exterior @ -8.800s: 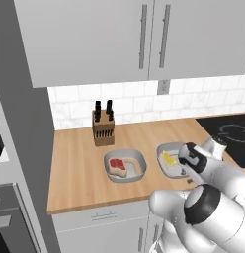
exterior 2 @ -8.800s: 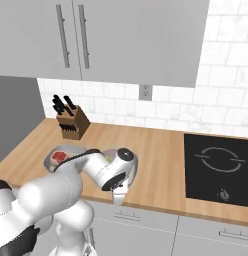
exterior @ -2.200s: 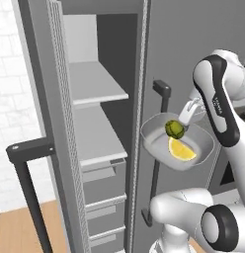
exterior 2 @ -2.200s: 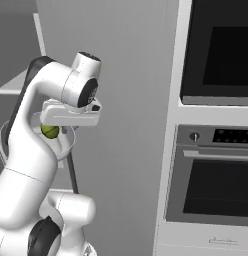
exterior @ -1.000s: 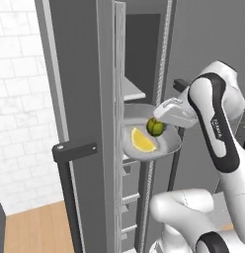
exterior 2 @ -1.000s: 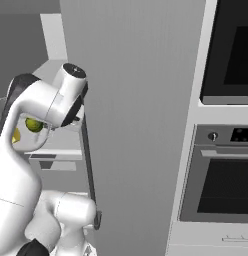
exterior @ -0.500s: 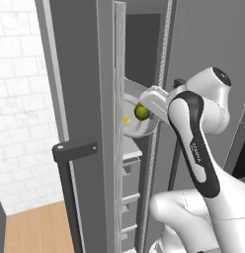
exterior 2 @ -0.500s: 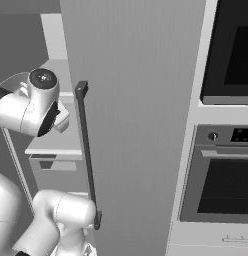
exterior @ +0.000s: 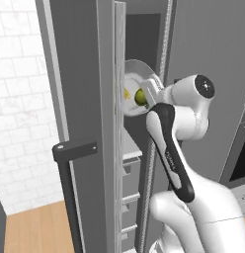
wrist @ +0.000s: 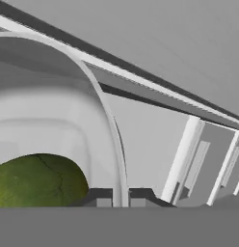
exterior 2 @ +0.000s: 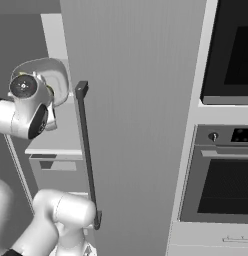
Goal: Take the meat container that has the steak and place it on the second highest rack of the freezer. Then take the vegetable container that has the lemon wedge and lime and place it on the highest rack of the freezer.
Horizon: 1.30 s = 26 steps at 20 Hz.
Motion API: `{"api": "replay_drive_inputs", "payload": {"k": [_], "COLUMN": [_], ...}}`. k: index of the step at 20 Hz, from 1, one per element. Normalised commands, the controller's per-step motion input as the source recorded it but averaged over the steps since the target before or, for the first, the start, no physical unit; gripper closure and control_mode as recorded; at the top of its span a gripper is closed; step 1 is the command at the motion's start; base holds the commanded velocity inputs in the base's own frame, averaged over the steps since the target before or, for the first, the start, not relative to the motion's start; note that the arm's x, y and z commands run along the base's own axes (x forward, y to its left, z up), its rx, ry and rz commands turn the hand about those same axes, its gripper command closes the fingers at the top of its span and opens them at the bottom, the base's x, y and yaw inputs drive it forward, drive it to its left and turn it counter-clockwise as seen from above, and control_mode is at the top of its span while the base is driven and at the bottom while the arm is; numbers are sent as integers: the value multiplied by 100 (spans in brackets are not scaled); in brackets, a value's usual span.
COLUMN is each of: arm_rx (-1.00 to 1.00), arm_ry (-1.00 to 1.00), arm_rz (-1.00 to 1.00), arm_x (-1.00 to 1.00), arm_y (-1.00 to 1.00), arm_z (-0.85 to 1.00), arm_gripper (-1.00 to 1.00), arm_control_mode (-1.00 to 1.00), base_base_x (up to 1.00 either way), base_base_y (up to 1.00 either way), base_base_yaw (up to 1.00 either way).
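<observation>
My gripper [exterior: 149, 92] reaches into the open freezer [exterior: 144, 29], shut on the rim of the grey vegetable container [exterior: 136, 67]. The container is tipped towards the camera and holds the green lime [exterior: 141, 97] and the yellow lemon wedge [exterior: 126, 93]. In the hand view my gripper [wrist: 120, 197] pinches the container's rim [wrist: 99, 96], with the lime [wrist: 37, 181] just inside. From the right, the container [exterior 2: 52, 76] hangs above the second highest rack [exterior 2: 51, 146]. The highest rack, the meat container and the steak are hidden.
The freezer's open door [exterior: 82, 99] with its dark bar handle [exterior: 72, 163] stands at the left, its edge close to the container. Grey drawers [exterior: 129, 197] lie below the white shelf. A grey panel with a handle [exterior 2: 88, 160] and an oven [exterior 2: 221, 180] stand to the right.
The arm has carried the container up and deeper into the freezer, and the container has tipped steeply. The gripper has stayed shut on its rim.
</observation>
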Motion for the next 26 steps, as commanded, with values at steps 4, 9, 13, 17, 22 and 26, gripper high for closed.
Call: {"api": "replay_drive_inputs", "payload": {"k": [4,9,13,17,22,26], "arm_rx": [5,3,0,0,0,0], "arm_ry": [7,0,0,0,0,0], "arm_rz": [-6,7,1,0,0,0], "arm_x": [56,59,64,52,31,24], "arm_y": [25,52,36,31,37,25], "arm_z": [11,19,6,0,0,0], "arm_gripper": [100,100,100,100,100,100], "arm_control_mode": [-100,-100,-100,-100,-100,-100], "base_base_x": [0,0,0,0,0,0], "base_base_y": [0,0,0,0,0,0], "base_base_yaw": [0,0,0,0,0,0]}}
